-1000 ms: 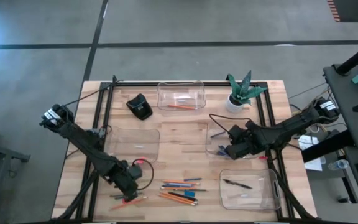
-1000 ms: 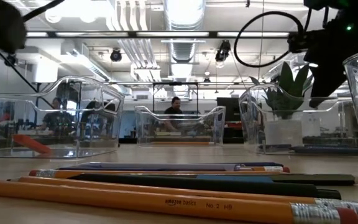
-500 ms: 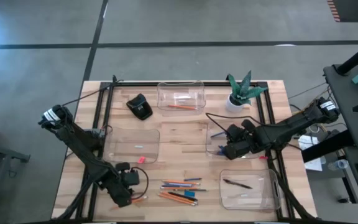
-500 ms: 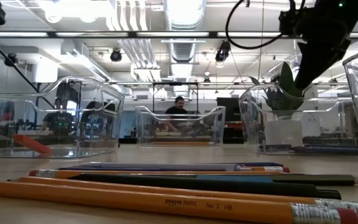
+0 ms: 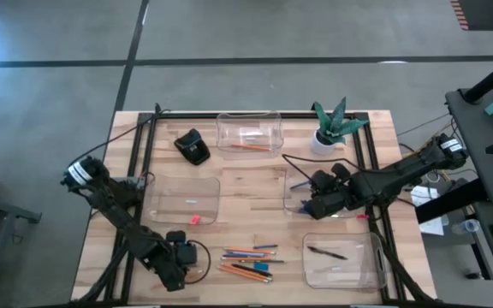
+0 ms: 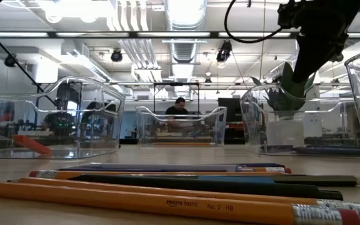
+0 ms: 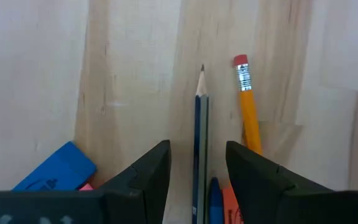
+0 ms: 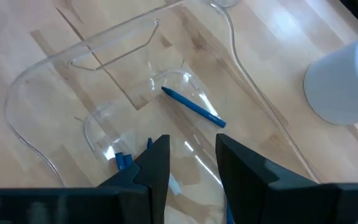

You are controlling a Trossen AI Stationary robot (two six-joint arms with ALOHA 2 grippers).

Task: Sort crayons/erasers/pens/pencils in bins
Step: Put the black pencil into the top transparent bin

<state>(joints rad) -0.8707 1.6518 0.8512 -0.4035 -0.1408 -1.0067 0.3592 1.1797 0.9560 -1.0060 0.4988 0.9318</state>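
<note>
1. Your loose pile of pencils (image 5: 248, 254) and pens (image 5: 252, 268) lies on the table (image 5: 255, 184) at about 6 o'clock, between the two arms.
2. One pen (image 5: 327, 252) sits in the bin (image 5: 342, 261) at 4 o'clock; an orange pencil (image 5: 246, 146) lies in the bin (image 5: 248, 131) at 12 o'clock.
3. A pink eraser (image 5: 193, 219) rests in the bin (image 5: 181, 199) at 9 o'clock.
4. Your left gripper (image 7: 196, 177) is low at 7 o'clock, arm folded along the table's edge. Its fingers (image 7: 146, 174) stand parted with a blue pencil (image 7: 201, 124) lying between them; whether they press it you cannot tell. An orange pencil (image 7: 246, 106) lies just beside it, and a blue eraser (image 7: 55, 169) sits near the other finger.
5. Your right gripper (image 8: 191, 165) reaches in from 3 o'clock and hangs over the bin (image 8: 104, 81) at 3 o'clock, fingers (image 8: 154, 165) apart and empty. A blue crayon (image 8: 193, 107) lies in that bin, with the white pot (image 8: 347, 81) close by.
</note>
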